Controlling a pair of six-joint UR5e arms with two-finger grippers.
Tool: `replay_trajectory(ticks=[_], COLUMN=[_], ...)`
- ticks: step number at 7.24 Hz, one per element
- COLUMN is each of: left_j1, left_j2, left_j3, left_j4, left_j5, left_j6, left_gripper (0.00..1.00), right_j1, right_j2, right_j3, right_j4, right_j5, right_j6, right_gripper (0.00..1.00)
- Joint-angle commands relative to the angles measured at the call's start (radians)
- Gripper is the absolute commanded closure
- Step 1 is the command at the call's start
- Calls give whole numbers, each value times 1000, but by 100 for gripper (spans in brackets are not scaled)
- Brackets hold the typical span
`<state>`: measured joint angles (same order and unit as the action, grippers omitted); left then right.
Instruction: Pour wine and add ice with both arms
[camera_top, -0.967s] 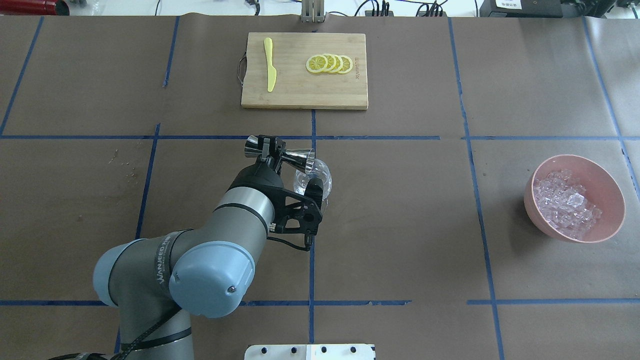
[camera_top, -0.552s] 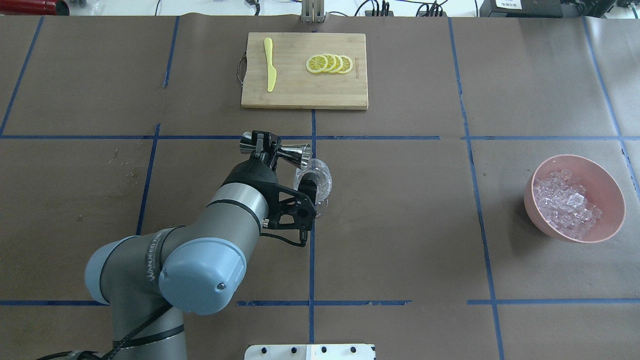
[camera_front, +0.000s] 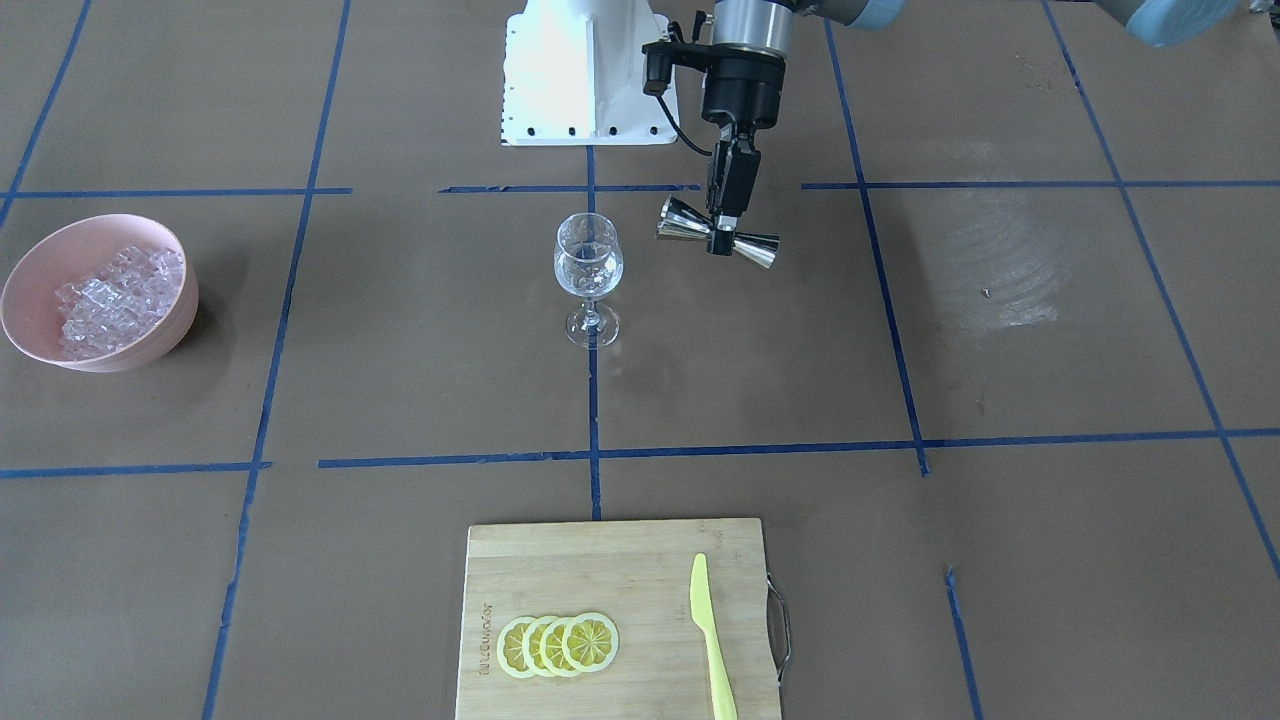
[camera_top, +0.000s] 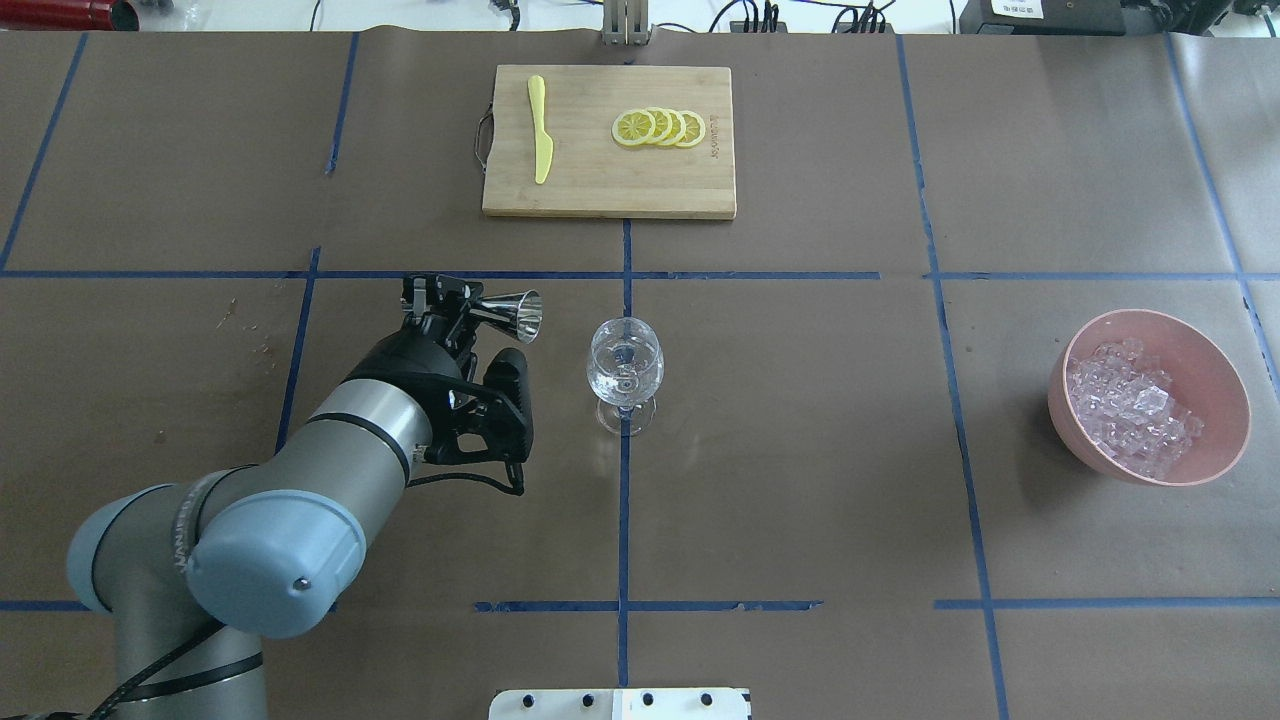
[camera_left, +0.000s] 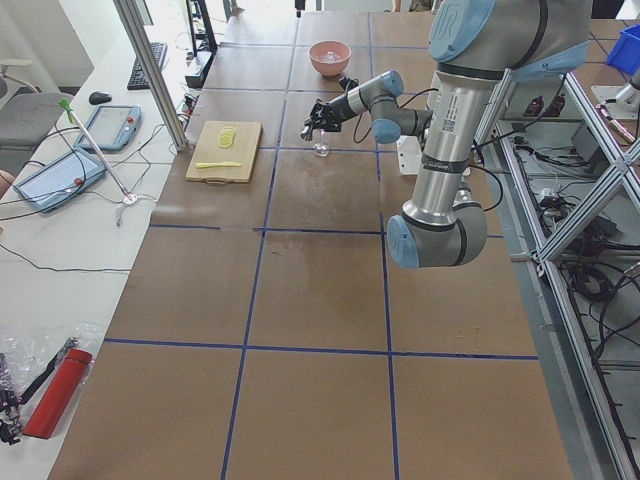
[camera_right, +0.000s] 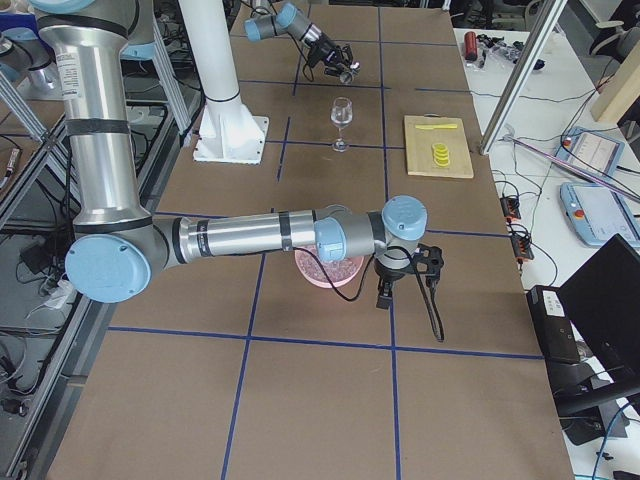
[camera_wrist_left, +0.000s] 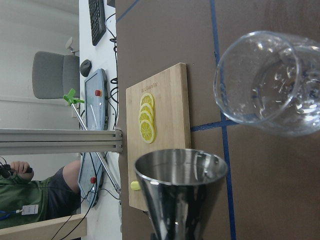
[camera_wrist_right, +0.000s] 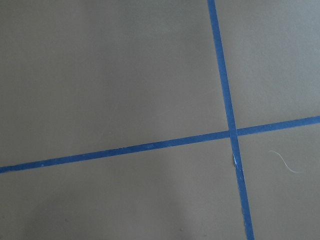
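Table (camera_top: 800, 450): brown paper, blue tape grid. White pedestal (camera_front: 585, 70) at the robot edge.
Left arm (camera_top: 330, 450): reaches to mid-table. Left gripper (camera_front: 722, 238) pinches the steel jigger at its waist.
Right arm (camera_right: 260, 235): shows in the right side view only, stretched low over the table, forearm passing on the outer side of the bowl. Right gripper (camera_right: 386, 290) hangs just past the bowl; cannot tell if it's spread or closed. Its wrist cam shows bare paper and a tape cross.
Cutting board (camera_top: 600, 185): far centre, metal handle on its left end.
Pink bowl (camera_top: 1205, 350): robot's right side, well apart from the glass.
Wine glass (camera_top: 625, 365): upright on the centre tape line.
Jigger (camera_top: 515, 313): lying near horizontal, one mouth facing the glass, beside it, not touching.
Yellow knife (camera_top: 540, 130): left part of the board.
Lemon slices (camera_top: 660, 127): four, overlapped in a row, right part of the board.
Ice (camera_top: 1130, 405): clear cubes heaped in the bowl.
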<state>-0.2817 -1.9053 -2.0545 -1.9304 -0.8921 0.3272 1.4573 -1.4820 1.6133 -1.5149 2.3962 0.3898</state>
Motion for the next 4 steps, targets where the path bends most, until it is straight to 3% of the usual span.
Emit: replay_trajectory(ticks=[1,3,4], left_j1=[-1,-4,-4], left_j2=[268,499,546], left_j3=[16,119,193], left_j4=[-364,-786,-949], left_j5=[-1,-1,1], left_j6=[-159,-160,-160], left_gripper=[100,100,100], right_j1=[0,0,0], right_j2=[0,0,0], right_j3=[4,8,8], right_j4=[1,1,1], right_j5=[0,0,0], right_j6=[0,0,0], right_gripper=[0,0,0])
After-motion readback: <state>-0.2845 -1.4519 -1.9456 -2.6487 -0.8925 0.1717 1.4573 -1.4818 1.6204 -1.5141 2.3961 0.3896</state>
